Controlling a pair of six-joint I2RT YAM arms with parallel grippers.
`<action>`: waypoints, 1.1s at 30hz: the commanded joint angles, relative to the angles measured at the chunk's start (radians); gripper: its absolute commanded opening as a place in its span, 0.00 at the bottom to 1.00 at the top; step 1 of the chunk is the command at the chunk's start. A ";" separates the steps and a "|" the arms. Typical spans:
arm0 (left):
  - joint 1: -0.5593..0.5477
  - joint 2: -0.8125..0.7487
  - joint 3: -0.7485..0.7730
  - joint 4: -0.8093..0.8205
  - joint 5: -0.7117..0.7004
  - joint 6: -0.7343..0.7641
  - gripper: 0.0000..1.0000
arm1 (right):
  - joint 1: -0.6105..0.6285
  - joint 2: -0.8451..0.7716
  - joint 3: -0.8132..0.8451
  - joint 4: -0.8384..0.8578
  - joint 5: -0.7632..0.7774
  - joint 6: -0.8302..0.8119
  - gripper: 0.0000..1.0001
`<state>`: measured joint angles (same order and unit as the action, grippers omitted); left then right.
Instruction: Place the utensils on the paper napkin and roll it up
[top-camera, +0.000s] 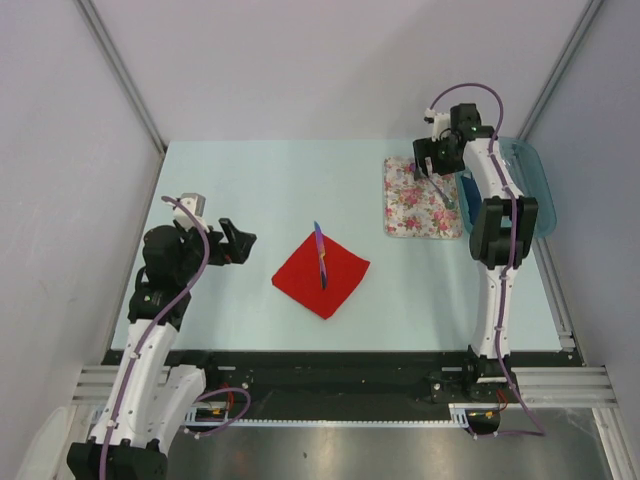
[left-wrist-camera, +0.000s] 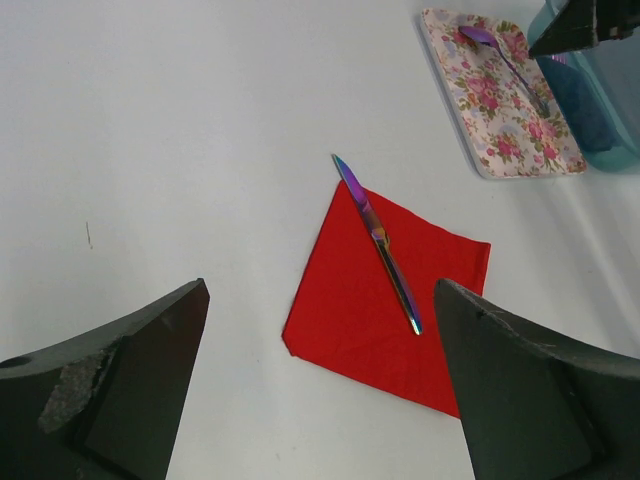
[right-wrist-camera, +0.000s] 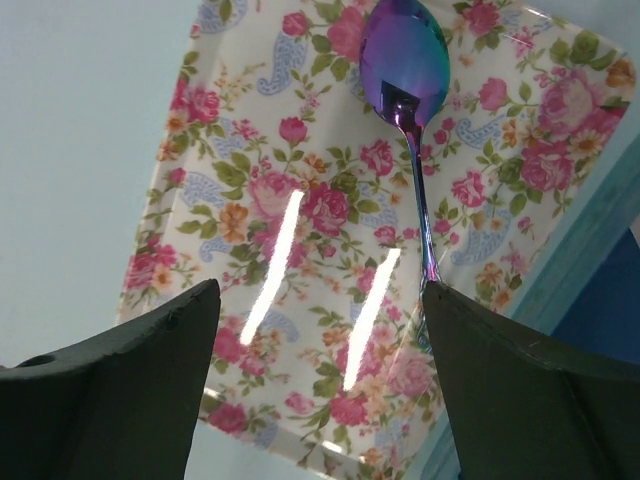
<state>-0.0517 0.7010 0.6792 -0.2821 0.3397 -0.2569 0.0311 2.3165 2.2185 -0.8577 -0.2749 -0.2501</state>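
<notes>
The floral tray (right-wrist-camera: 300, 200) at the far right of the desk (top-camera: 250, 190) holds one iridescent spoon (right-wrist-camera: 403, 60), with the bowl at the tray's far end. A blue bin (top-camera: 535, 175) stands just beside the tray; its contents cannot be made out. The red napkin (left-wrist-camera: 370, 310) lies flat at mid-desk and carries an iridescent knife (left-wrist-camera: 380, 240), whose tip projects past the far corner.

The right arm is stretched forward, with the right end effector (top-camera: 430, 165) pointing down over the tray. Its jaws stand wide apart and grip nothing. The spoon handle ends at the tip of one finger (right-wrist-camera: 530, 390); contact cannot be confirmed.

The left arm is folded at the desk's left side. The left end effector (top-camera: 238, 240) faces the napkin, fully open and empty, apart from napkin and knife
</notes>
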 joint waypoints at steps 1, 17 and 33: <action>0.006 0.006 0.020 0.004 0.035 0.027 1.00 | -0.002 0.053 0.052 0.060 0.039 -0.048 0.84; 0.006 0.018 0.005 0.015 0.056 0.030 1.00 | -0.005 0.181 0.015 0.210 0.131 -0.046 0.75; 0.006 0.031 0.065 0.004 0.038 0.018 1.00 | 0.023 0.100 -0.111 0.198 0.072 -0.044 0.17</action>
<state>-0.0517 0.7517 0.6830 -0.3012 0.3817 -0.2516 0.0311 2.4851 2.1685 -0.6262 -0.1806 -0.2882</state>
